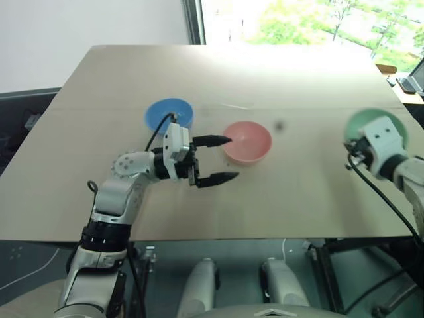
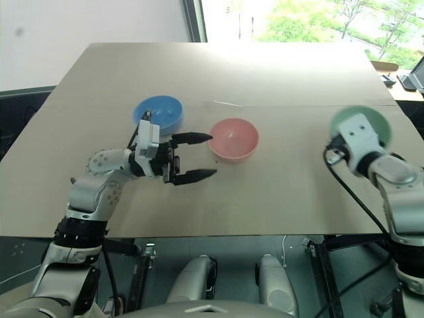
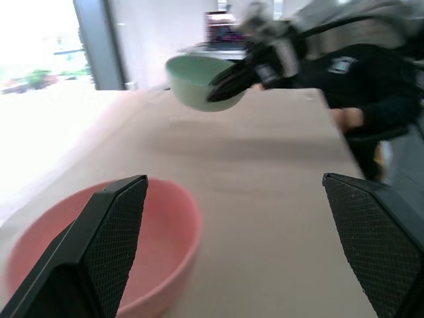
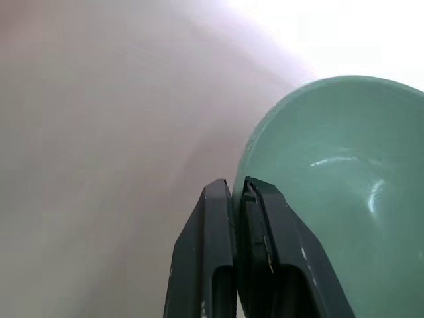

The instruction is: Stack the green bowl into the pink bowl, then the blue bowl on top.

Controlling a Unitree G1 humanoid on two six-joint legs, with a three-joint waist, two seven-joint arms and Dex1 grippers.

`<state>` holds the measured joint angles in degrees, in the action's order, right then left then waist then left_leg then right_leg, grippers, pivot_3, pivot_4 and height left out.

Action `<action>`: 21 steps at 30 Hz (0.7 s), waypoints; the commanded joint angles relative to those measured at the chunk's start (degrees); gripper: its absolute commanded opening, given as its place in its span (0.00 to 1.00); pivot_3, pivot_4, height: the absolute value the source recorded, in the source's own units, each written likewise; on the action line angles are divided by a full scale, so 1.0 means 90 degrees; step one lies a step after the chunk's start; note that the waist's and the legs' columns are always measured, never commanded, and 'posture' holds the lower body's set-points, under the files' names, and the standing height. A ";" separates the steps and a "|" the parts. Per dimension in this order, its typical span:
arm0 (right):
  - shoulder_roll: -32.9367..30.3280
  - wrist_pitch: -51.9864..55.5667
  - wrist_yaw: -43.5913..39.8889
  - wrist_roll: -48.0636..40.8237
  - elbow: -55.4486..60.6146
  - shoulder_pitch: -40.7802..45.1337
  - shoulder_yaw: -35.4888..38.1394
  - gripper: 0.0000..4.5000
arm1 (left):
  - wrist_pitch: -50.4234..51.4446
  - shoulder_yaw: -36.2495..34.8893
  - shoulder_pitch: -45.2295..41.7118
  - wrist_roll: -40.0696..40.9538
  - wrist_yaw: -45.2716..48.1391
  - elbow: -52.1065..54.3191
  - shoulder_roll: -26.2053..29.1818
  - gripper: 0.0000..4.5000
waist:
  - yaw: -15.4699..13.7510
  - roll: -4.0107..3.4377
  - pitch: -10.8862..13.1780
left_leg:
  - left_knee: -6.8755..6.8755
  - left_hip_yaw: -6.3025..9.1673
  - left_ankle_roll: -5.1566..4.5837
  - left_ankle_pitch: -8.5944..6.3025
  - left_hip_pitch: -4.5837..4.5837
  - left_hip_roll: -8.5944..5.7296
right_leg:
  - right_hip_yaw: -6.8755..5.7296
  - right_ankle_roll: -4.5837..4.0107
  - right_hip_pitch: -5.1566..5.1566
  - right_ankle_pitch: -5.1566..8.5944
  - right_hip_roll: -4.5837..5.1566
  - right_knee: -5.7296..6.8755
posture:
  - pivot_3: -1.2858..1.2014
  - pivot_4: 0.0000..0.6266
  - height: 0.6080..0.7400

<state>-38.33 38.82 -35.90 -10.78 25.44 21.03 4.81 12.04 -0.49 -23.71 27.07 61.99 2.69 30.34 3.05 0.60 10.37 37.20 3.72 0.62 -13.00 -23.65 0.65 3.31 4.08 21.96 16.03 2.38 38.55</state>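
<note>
Tan desk (image 1: pixel 278 192): pink bowl (image 1: pixel 247 142) central, blue bowl (image 1: pixel 169 114) at its ten o'clock, partly hidden by left pincer (image 1: pixel 218 159), fingers spread. Right pincer (image 4: pixel 240 199) pinches green bowl (image 4: pixel 338 192) by its rim, at three o'clock.

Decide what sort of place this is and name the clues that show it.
Probably an indoor lab or office test space: a plain wooden table bearing only three plastic bowls, a large window onto trees, and what looks like desk equipment beside it.

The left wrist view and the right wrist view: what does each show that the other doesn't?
Left wrist alone: the round salmon-pink plastic bowl partly behind the open left gripper's left-hand finger, and the right gripper raised off the table. Right wrist alone: close up, two fingers pinching a rim. Both share the round mint-green plastic bowl and the tan wooden table.
</note>
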 commanded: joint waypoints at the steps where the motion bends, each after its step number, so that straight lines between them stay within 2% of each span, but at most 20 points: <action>1: 0.0374 -0.0366 -0.0395 -0.0303 0.0347 0.0782 -0.0806 0.01 | 0.0075 -0.0627 0.0188 -0.0219 -0.1073 -0.0111 -0.0028 1.00 | -0.0060 0.0001 0.0001 | 0.0002 0.0008 0.0000 0.0000 -0.0005 -0.0001 | -0.0009 0.0000 0.0000 0.0000 0.0000 -0.0002 | 0.52 0.24 1.00; 4: 0.0855 -0.0453 -0.0623 -0.0310 -0.0071 0.1413 -0.1560 0.01 | -0.0005 -0.0919 0.0137 -0.0551 -0.1799 -0.0438 0.0020 1.00 | -0.0113 0.0006 0.0002 | 0.0007 0.0012 0.0000 0.0000 -0.0011 -0.0010 | -0.0014 -0.0001 0.0000 0.0000 0.0011 -0.0004 | 0.52 0.24 1.00; 7: 0.1029 -0.0757 -0.0958 -0.0095 -0.0726 0.1705 -0.2176 0.01 | -0.0142 -0.1139 0.0038 -0.0743 -0.2219 -0.0578 0.0066 1.00 | -0.0153 0.0009 0.0002 | 0.0010 0.0023 0.0001 0.0000 -0.0013 -0.0019 | -0.0026 -0.0001 -0.0001 0.0000 0.0021 -0.0004 | 0.52 0.24 1.00; 11: 0.1123 -0.1054 -0.1129 0.0003 -0.1349 0.1812 -0.2353 0.32 | -0.0135 -0.1271 0.0102 -0.0759 -0.2406 -0.0340 0.0114 1.00 | -0.0208 0.0009 0.0002 | 0.0008 0.0030 0.0001 0.0000 -0.0020 -0.0028 | -0.0034 -0.0001 -0.0001 0.0000 0.0030 -0.0011 | 0.52 0.24 1.00; 13: 0.1122 -0.1168 -0.1176 0.0084 -0.1515 0.1848 -0.2391 0.51 | -0.0027 -0.1276 0.0150 -0.0796 -0.2553 -0.0164 0.0126 1.00 | -0.0228 0.0009 0.0002 | 0.0006 0.0031 0.0001 0.0001 -0.0019 -0.0028 | -0.0034 -0.0001 0.0000 -0.0001 0.0030 -0.0011 | 0.52 0.24 1.00; 15: 0.1161 -0.1252 -0.1119 0.0102 -0.1511 0.1857 -0.2277 0.68 | 0.0158 -0.1169 0.0192 -0.1299 -0.3185 0.0115 0.0141 1.00 | -0.0231 0.0009 0.0002 | 0.0006 0.0032 0.0002 0.0001 -0.0019 -0.0028 | -0.0036 -0.0001 0.0000 -0.0001 0.0030 -0.0009 | 0.52 0.24 1.00; 17: 0.1255 -0.1223 -0.0980 -0.0124 -0.1272 0.1823 -0.1909 0.87 | 0.0366 -0.0862 0.0212 -0.2137 -0.3636 0.0396 0.0432 1.00 | -0.0227 0.0010 0.0003 | 0.0006 0.0033 0.0002 0.0001 -0.0019 -0.0028 | -0.0034 -0.0001 0.0000 -0.0001 0.0029 -0.0008 | 0.52 0.24 1.00; 19: 0.1325 -0.1136 -0.0928 -0.0357 -0.1069 0.1792 -0.1650 0.87 | 0.0413 -0.0663 0.0202 -0.2621 -0.3808 0.0508 0.0642 1.00 | -0.0225 0.0009 0.0005 | 0.0004 0.0035 0.0002 0.0001 -0.0019 -0.0028 | -0.0035 -0.0001 0.0002 -0.0001 0.0027 -0.0005 | 0.52 0.24 1.00; 21: 0.1270 -0.0985 -0.0920 -0.0717 -0.0597 0.1613 -0.1251 0.87 | 0.0992 -0.0420 -0.0027 -0.2738 -0.3631 0.0620 0.0895 1.00 | -0.0228 0.0009 0.0004 | 0.0001 0.0031 0.0002 0.0001 -0.0018 -0.0028 | -0.0032 -0.0001 0.0004 -0.0001 0.0027 -0.0003 | 0.52 0.24 1.00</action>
<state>-26.60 29.68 -44.40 -14.32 15.06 35.83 -10.03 18.51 -5.48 -22.36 4.54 29.10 5.65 36.54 1.00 0.68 10.41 37.21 4.00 0.64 -12.99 -23.82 0.40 3.02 4.07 22.00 16.03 2.62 38.51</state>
